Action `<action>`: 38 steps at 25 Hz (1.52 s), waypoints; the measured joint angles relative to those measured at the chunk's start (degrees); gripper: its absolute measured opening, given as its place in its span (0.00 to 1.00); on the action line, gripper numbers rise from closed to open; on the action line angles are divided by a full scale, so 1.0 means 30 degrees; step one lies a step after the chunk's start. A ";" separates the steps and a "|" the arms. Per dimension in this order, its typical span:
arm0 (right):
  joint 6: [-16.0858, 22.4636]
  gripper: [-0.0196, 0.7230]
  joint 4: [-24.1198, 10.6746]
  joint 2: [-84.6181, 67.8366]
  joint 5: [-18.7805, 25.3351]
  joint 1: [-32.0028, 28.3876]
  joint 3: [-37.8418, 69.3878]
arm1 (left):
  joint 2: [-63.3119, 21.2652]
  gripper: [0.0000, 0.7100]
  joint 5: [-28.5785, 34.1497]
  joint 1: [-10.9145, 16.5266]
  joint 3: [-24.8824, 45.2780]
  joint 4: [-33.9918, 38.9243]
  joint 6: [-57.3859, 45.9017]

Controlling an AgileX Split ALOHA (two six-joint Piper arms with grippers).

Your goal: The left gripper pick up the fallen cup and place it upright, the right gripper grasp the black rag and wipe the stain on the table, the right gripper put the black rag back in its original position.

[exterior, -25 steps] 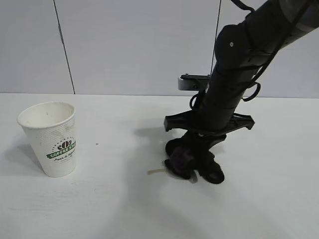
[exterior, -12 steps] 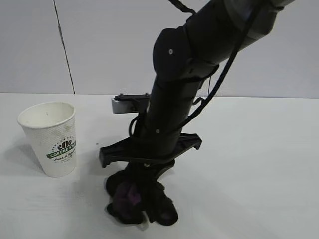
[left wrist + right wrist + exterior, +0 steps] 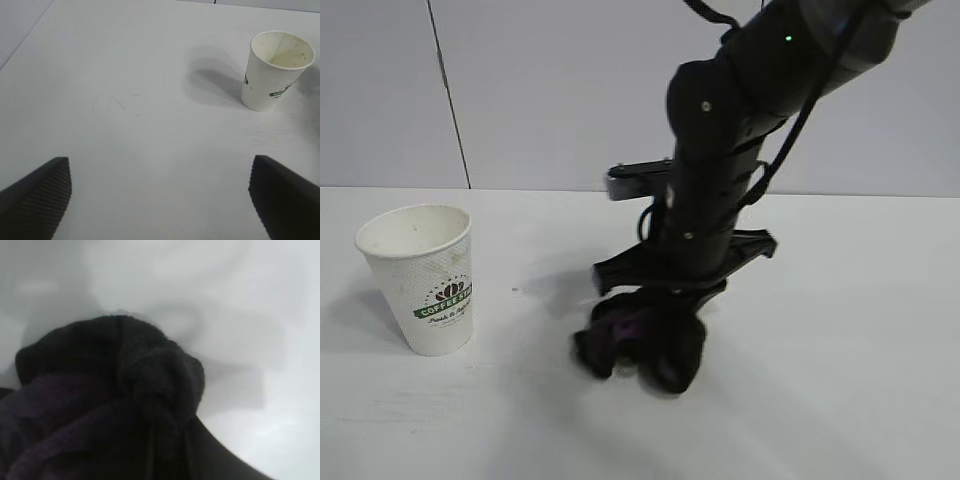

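step: we wipe | right gripper (image 3: 645, 365) fingers clamped on bunched black rag (image 3: 640, 345), pressed to white tabletop (image 3: 840, 330) beneath | left gripper (image 3: 160, 200) fingers wide, empty; white paper cup (image 3: 423, 275) upright ahead | next: return rag

We see cup (image 3: 423, 277) upright on table (image 3: 840, 330), frame left; black rag (image 3: 642, 345) lower centre on table, under right gripper (image 3: 655, 335), well apart from cup.
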 joint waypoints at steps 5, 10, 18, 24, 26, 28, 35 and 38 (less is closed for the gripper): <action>0.0092 0.08 -0.0493 0.0000 0.3300 -0.2500 -0.0378 | 0.0000 0.98 0.0000 0.0000 0.0000 0.0000 0.0000; -0.0744 0.08 -0.0354 0.0000 0.4609 -0.2698 -0.0378 | 0.0000 0.98 0.0000 0.0000 0.0000 0.0000 0.0000; -0.0813 0.61 0.0024 -0.0082 0.4407 -0.2706 -0.0574 | 0.0000 0.98 0.0000 0.0000 0.0000 0.0000 0.0000; -0.0828 0.90 -0.0001 -0.1139 0.5241 -0.2706 -0.2336 | 0.0000 0.98 0.0000 0.0000 0.0000 0.0000 0.0000; -0.0811 0.90 -0.0395 -0.2015 0.5335 -0.2772 -0.2957 | 0.0000 0.98 0.0000 0.0000 0.0000 0.0000 0.0000; -0.0764 0.90 -0.0963 -0.2767 0.5748 -0.3116 -0.3579 | 0.0000 0.98 0.0000 0.0000 0.0000 0.0000 0.0000; -0.0595 0.90 -0.3924 -0.5894 0.8440 -0.7850 -0.4256 | 0.0000 0.98 0.0000 0.0000 0.0000 0.0000 0.0000; -0.0660 0.85 -0.4077 -0.7836 0.8835 -1.0819 -0.4256 | 0.0000 0.98 0.0000 0.0000 0.0000 0.0000 0.0000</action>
